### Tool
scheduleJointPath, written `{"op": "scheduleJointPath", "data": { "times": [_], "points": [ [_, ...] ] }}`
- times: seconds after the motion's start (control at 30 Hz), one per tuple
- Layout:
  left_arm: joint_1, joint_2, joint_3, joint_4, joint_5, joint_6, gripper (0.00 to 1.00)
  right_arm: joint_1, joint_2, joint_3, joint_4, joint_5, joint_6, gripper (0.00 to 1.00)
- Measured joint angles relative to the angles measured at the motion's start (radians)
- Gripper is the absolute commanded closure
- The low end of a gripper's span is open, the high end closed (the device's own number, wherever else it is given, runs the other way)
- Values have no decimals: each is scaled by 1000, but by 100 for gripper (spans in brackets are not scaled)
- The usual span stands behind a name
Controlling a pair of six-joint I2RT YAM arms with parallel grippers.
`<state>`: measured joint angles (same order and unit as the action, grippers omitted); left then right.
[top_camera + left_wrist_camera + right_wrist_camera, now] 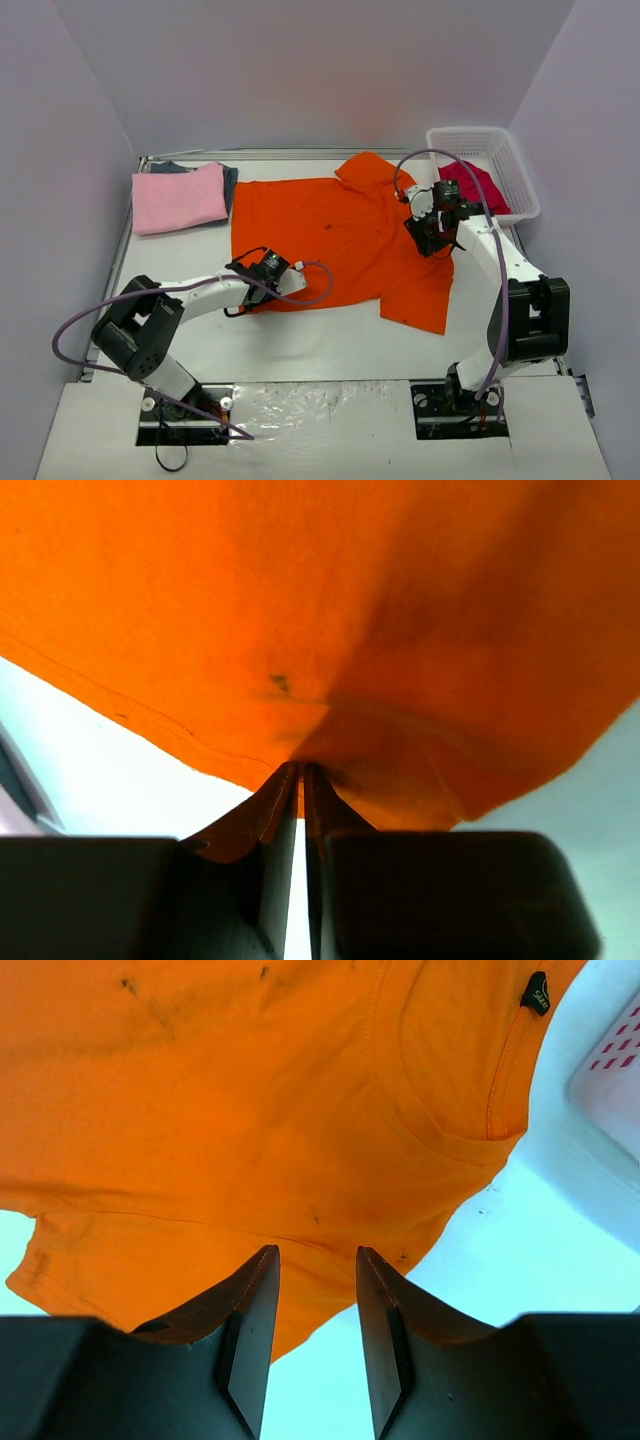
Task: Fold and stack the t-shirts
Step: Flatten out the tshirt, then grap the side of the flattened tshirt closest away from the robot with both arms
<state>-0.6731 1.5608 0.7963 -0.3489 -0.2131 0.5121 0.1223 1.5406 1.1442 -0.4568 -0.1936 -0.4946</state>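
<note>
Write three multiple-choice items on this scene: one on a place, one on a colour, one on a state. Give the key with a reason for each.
1. Where does the crimson t-shirt lie?
A. at the near left
B. in the middle
C. in the white basket

2. What colour is the spread t-shirt lying in the middle?
A. orange
B. green
C. white

3. How is the right hand?
A. shut on cloth
B. open, nothing between its fingers
C. out of every view

Key:
1 C, since the red cloth sits inside the basket's walls at the far right.
2 A, since the top view shows it bright orange.
3 B, since its wrist view shows a clear gap between the fingers.
</note>
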Motion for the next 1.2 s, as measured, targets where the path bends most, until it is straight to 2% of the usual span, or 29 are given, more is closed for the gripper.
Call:
{"op": "scheduleJointPath", "data": {
  "times": [0.13, 0.47, 0.83, 1.2],
  "points": [
    [0, -49, -3, -38, 39, -12, 89, -9, 7, -4, 1, -6, 5, 64],
    [-3, -303, 9, -198, 87, -29, 80, -12, 14, -8, 3, -10, 15, 63],
    [-8, -310, -80, -211, 111, -23, 71, -14, 29, -17, 6, -18, 23, 60],
    [-21, -273, -125, -160, 111, -12, 68, -19, 49, -38, 12, -19, 23, 58]
  ]
}}
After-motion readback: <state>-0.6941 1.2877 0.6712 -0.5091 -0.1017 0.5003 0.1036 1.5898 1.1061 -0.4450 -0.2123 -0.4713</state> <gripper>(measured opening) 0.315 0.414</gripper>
